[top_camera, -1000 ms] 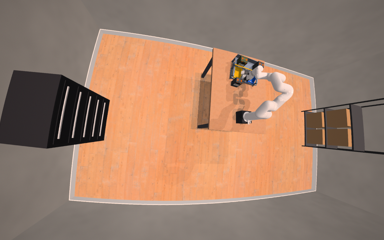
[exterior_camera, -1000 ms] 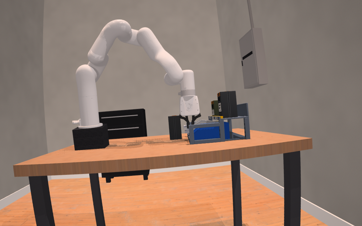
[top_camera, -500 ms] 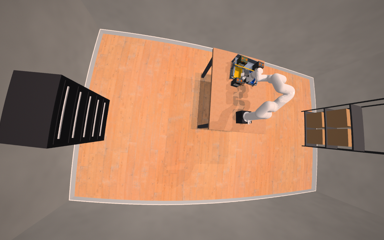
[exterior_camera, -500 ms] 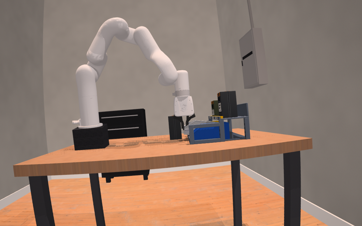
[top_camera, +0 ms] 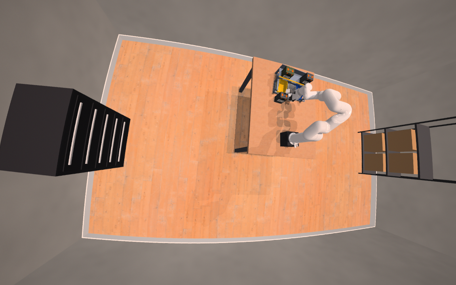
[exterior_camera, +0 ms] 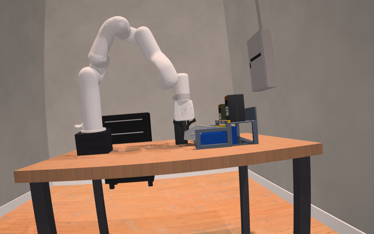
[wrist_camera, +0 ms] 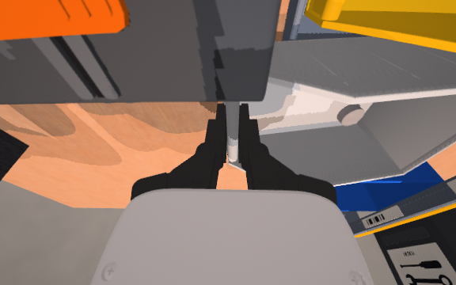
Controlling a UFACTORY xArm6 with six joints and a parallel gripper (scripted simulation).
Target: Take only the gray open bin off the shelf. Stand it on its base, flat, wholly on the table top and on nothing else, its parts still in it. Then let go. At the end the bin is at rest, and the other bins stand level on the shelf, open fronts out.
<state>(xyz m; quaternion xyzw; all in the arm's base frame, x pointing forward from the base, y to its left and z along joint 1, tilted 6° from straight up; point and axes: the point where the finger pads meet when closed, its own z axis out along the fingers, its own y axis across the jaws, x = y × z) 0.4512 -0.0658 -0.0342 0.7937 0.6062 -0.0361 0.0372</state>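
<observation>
The gray open bin (exterior_camera: 193, 133) juts out of the low gray shelf frame (exterior_camera: 226, 131) toward the arm and sits tilted, above the table top. My gripper (exterior_camera: 184, 128) is shut on the bin's thin front lip. In the wrist view the black fingers pinch this lip, and the gray bin (wrist_camera: 331, 134) spreads to the right with a round part (wrist_camera: 351, 114) inside. A blue bin (exterior_camera: 216, 135) sits in the shelf next to it. A yellow bin (wrist_camera: 394, 20) lies beyond. From above, the shelf (top_camera: 289, 83) is at the table's far end.
A black box (exterior_camera: 179, 134) stands on the table just behind the gripper; in the wrist view it (wrist_camera: 121, 47) looms at top left with an orange cap. Two dark boxes (exterior_camera: 234, 107) stand on the shelf's top. The arm's black base (exterior_camera: 93, 142) is at the table's left.
</observation>
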